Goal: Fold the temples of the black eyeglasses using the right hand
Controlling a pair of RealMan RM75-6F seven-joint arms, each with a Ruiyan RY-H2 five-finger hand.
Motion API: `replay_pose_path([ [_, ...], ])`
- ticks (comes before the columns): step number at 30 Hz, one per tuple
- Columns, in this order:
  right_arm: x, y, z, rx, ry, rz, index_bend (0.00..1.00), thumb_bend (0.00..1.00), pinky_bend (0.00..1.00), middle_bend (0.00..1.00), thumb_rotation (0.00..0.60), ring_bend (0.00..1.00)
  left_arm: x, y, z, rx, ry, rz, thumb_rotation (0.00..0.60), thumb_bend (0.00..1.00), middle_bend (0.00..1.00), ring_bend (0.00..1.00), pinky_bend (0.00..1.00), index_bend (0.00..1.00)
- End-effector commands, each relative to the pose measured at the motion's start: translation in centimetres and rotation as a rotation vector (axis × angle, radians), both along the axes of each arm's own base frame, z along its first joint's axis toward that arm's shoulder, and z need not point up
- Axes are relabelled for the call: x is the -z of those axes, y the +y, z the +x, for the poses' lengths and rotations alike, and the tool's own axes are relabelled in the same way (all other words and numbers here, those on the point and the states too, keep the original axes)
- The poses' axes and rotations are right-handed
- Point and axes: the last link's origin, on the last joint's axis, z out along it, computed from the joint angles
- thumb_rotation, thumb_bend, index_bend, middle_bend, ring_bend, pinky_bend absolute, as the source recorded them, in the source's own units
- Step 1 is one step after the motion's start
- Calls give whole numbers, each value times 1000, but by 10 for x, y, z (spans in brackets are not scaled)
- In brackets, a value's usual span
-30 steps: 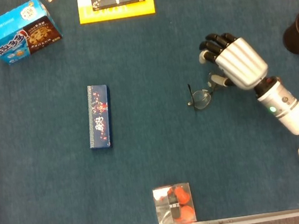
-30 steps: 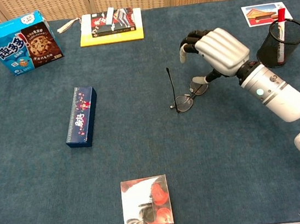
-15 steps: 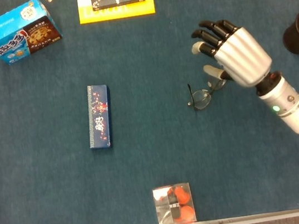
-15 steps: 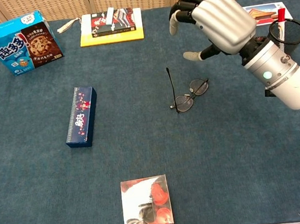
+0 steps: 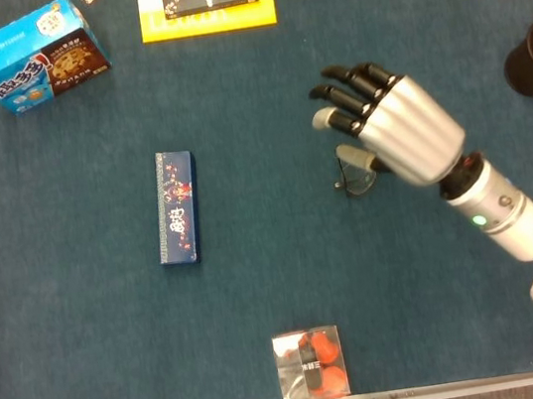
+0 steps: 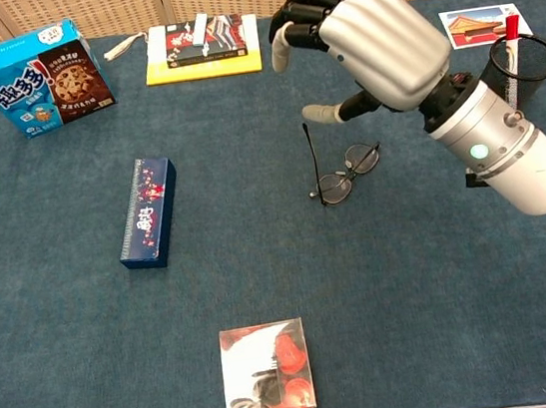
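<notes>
Black thin-wire eyeglasses (image 6: 348,174) lay on blue surface (image 6: 264,286), one temple standing up, unfolded. Judged light, fragile, apt to skid; push temple near hinge. Right robot hand (image 6: 372,35) hovered above, fingers spread, holding nothing.

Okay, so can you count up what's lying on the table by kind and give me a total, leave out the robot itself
Boxes: 3, the cookie box, the long dark blue box and the clear box of red items
Books: 2
Black eyeglasses: 1
Pen holders: 1
Postcards: 1
Total: 8
</notes>
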Motion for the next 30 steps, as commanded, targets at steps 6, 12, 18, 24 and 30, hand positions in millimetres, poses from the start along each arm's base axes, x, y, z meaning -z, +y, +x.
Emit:
replay_pose_path([
  [6,21,7,4,-20,30,46,468,91,384,360,600,245,-1,-2,1,6,-5,3,600,0,382,313,348,471],
  [12,25,3,0,-1,41,51,468,90,384,360,600,245,-3,-3,3,13,-8,7,600,0,382,312,348,471],
  [18,25,-2,-8,26,54,42,468,90,384,360,600,245,-2,-2,4,16,-4,3,600,0,382,312,348,472],
  [24,24,-6,-19,54,67,35,468,90,384,360,600,245,-1,-2,4,16,1,-2,600,0,382,312,348,472],
  [30,26,-11,-32,82,89,35,468,92,384,360,600,245,0,-2,4,14,3,-2,600,0,382,312,348,472],
])
